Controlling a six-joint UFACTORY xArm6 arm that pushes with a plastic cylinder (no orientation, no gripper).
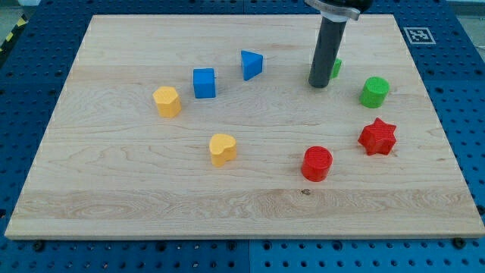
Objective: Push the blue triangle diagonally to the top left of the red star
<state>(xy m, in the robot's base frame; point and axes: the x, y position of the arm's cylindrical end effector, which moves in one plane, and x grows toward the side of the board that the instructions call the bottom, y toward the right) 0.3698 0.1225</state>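
The blue triangle (251,64) lies near the view's top, about midway across. The red star (377,136) lies at the view's right, below the middle. My tip (318,83) rests on the board to the right of the blue triangle, about a block's width or two away, and up-left of the red star. The rod hides most of a small green block (335,67) just behind it to the right.
A blue cube (204,83) and a yellow block (167,101) sit left of the triangle. A yellow heart (223,149) lies below centre. A red cylinder (317,163) lies left of the star, a green cylinder (373,92) above it. The wooden board (114,197) ends near the star.
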